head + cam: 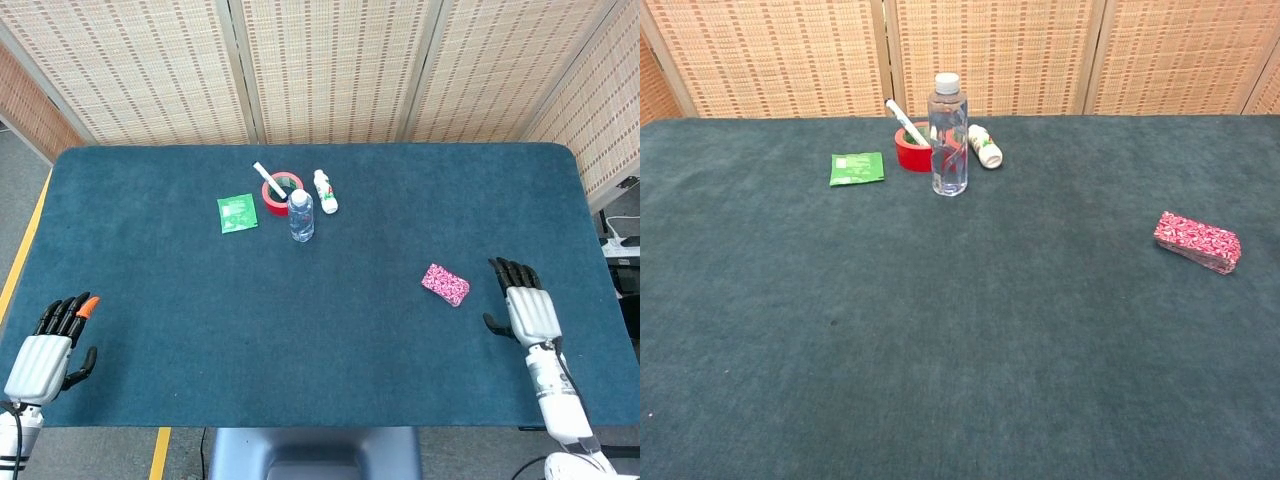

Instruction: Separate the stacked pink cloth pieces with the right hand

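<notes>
The left hand [45, 352] sits at the near left corner of the table [150, 290], fingers apart and holding nothing — it is well apart from everything and has no part in this task. Toward the far middle stand a green packet [237, 212], a red tape roll [282, 192] with a pen across it, a water bottle [301, 214] and a small white bottle [325, 190], all far from the work. The pink stack [445, 284] lies flat on the right half of the table, its long axis running diagonally from far-left to near-right; the chest view shows layered edges along its side. The right hand [527, 309] hovers near it, just to the stack's right and slightly nearer the robot — palm down, fingers spread and pointing away, empty. The reach, I judge, is a short move left and forward to get fingertips onto the top piece.
</notes>
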You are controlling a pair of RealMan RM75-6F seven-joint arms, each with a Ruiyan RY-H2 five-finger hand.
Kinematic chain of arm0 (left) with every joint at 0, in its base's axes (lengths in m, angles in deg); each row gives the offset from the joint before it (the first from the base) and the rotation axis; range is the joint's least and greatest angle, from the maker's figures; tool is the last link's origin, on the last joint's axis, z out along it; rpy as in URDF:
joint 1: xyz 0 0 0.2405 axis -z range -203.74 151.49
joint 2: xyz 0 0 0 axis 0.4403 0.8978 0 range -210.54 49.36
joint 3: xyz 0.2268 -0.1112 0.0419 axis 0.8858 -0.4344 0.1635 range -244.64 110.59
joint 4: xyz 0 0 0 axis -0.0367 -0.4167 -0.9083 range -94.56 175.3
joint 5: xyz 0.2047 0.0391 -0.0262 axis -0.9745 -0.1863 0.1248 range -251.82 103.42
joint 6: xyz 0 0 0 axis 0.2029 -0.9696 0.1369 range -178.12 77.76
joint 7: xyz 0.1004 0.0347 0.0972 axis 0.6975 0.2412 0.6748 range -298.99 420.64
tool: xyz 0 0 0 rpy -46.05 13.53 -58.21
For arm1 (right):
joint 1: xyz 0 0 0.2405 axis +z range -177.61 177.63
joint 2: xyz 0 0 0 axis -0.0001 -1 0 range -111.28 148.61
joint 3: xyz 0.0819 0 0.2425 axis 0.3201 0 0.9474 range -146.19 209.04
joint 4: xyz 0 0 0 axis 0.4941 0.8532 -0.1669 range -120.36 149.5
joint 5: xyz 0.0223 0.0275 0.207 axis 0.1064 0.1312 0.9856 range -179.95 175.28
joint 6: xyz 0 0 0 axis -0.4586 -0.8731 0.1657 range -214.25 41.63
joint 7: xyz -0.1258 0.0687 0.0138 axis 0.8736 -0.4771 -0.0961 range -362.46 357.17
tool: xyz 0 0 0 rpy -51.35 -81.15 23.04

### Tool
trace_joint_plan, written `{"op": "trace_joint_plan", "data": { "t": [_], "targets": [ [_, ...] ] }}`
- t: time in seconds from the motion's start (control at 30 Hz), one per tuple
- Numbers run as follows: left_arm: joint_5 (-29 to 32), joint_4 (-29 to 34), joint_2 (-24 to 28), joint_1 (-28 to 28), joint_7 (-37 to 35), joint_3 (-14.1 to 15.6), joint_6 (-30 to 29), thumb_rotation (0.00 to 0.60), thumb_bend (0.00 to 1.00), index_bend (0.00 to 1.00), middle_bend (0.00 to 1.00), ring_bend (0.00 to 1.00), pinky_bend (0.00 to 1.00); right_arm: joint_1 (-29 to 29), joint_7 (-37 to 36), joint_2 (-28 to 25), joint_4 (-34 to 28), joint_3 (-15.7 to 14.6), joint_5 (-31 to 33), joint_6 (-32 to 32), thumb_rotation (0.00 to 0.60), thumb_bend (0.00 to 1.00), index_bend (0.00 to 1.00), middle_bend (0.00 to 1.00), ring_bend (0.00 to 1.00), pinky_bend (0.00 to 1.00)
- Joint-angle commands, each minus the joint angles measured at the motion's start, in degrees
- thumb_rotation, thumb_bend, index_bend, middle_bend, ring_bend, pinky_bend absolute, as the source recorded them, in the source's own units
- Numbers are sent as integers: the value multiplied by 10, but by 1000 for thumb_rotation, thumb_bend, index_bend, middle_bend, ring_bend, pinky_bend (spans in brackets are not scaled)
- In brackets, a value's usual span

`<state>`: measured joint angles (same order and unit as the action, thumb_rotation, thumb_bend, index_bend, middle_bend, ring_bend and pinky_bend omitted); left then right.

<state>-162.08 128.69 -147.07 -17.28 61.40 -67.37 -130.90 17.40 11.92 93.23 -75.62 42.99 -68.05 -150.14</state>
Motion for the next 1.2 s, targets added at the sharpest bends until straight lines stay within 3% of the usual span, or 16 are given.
{"op": "trace_joint_plan", "data": {
  "t": [0.03, 0.47, 0.83, 1.2],
  "targets": [
    [-3, 0, 2, -1, -4, 1, -3, 600, 512, 0, 0, 0, 73, 52, 70, 21, 0, 27, 86, 50, 600, 241, 60, 56, 0, 0],
    [-11, 0, 6, -2, -19, 3, -8, 600, 510, 0, 0, 0, 74, 135, 180, 81, 42, 26, 240, 80, 600, 241, 107, 90, 0, 0],
    [-10, -1, 7, -1, -21, 4, -5, 600, 511, 0, 0, 0, 73, 181, 212, 120, 101, 33, 318, 85, 600, 241, 226, 166, 9, 0],
    [-5, -5, 6, 2, -24, 3, 3, 600, 511, 0, 0, 0, 74, 200, 216, 130, 120, 23, 342, 85, 600, 241, 248, 183, 25, 0]
  ]
}}
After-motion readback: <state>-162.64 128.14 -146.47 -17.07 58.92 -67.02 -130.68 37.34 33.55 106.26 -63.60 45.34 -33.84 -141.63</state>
